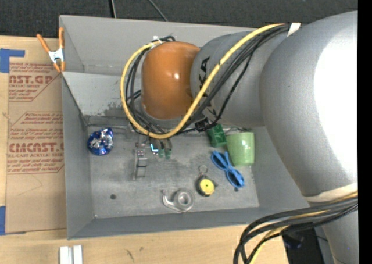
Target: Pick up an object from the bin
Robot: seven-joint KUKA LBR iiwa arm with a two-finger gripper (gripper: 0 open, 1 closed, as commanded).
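Approach step; gripper (153,155) low over middle of bin (75,158), fingers (140,163) spread, empty; next, centring over one thing, perhaps near yellow disc (206,186), then closing.

One camera, fixed above the grey metal bin (78,117) and tilted down into it from a little off to one side. It sits close: the bin takes up most of the picture, with its floor and the inner face of its left wall in plain sight. The arm (302,100) comes in from the bin's right. Being nearer the lens, it bulks large over the bin's right half. Its orange cover (165,79) sits above the bin's back middle.
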